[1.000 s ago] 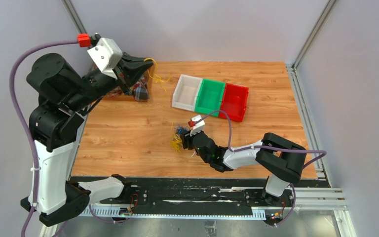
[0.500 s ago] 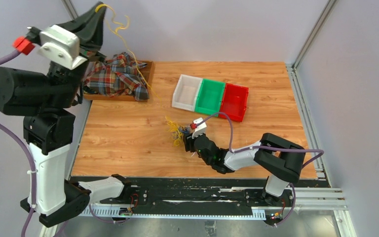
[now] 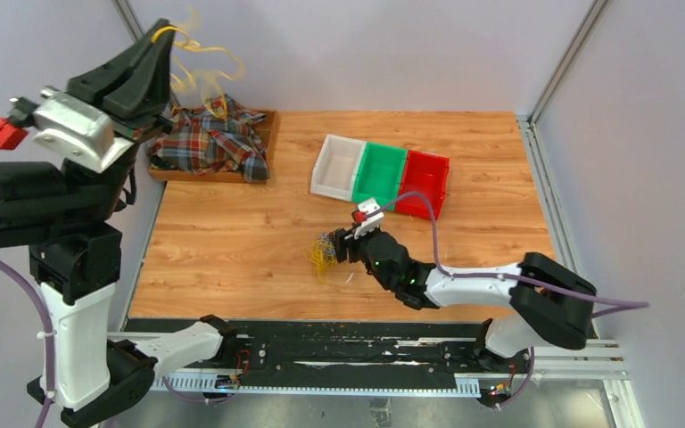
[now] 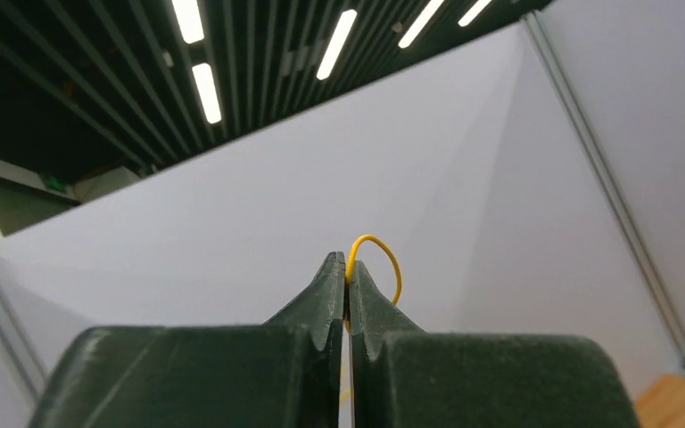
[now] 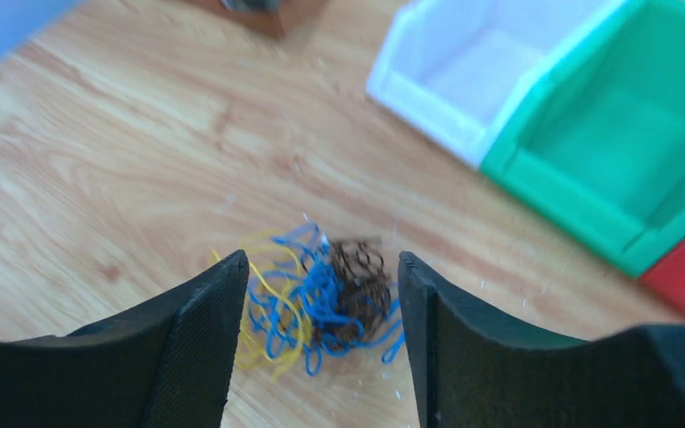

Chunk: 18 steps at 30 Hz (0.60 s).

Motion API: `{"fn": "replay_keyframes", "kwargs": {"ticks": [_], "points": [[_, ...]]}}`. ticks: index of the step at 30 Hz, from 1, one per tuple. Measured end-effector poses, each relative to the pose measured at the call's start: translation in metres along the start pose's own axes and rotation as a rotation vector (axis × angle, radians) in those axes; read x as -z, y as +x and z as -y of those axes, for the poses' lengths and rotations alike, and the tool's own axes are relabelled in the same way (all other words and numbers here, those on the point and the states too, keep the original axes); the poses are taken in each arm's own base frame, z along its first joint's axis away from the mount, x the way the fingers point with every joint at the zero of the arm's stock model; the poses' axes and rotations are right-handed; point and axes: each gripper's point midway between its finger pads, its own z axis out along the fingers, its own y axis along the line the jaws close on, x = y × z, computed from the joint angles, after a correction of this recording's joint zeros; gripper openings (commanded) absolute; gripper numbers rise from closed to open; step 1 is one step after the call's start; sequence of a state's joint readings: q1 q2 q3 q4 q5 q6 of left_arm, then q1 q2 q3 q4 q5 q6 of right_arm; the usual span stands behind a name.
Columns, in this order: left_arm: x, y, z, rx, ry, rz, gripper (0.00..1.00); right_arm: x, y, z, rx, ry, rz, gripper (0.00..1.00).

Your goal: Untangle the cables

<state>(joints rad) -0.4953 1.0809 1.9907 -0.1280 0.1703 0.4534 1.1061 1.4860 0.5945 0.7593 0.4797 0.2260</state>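
Note:
A small tangle of yellow, blue and dark cables lies on the wooden table near the middle front; it also shows in the right wrist view. My right gripper is open, low over the table, with the tangle just beyond and between its fingertips. My left gripper is raised high at the back left, pointing up, and is shut on a yellow cable. That cable's blurred loops trail from the fingertips in the air above the cloth.
A plaid cloth lies in a wooden tray at the back left. White, green and red bins stand side by side at the back centre. Metal rails run along the near edge.
My left arm rose even higher, pulling a yellow cable with it. My right arm rose a little and its gripper now stands open behind the tangle, which shifted slightly.

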Motion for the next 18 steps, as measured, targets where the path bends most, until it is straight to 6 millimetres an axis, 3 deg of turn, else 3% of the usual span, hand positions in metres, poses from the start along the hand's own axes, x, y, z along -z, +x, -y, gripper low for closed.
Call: {"fn": "replay_keyframes", "kwargs": {"ticks": [3, 8, 14, 18], "points": [[0.001, 0.024, 0.022, 0.032, 0.076, -0.059, 0.00, 0.006, -0.051, -0.012, 0.001, -0.062, 0.084, 0.66], [0.008, 0.068, 0.053, 0.077, 0.167, -0.171, 0.00, 0.017, -0.101, -0.027, 0.007, -0.144, 0.161, 0.66], [0.042, 0.131, 0.097, 0.176, 0.264, -0.366, 0.00, 0.020, -0.120, -0.036, 0.018, -0.194, 0.176, 0.65], [0.079, 0.171, 0.127, 0.239, 0.315, -0.501, 0.00, 0.011, -0.124, -0.015, 0.013, -0.151, 0.153, 0.64]]}}
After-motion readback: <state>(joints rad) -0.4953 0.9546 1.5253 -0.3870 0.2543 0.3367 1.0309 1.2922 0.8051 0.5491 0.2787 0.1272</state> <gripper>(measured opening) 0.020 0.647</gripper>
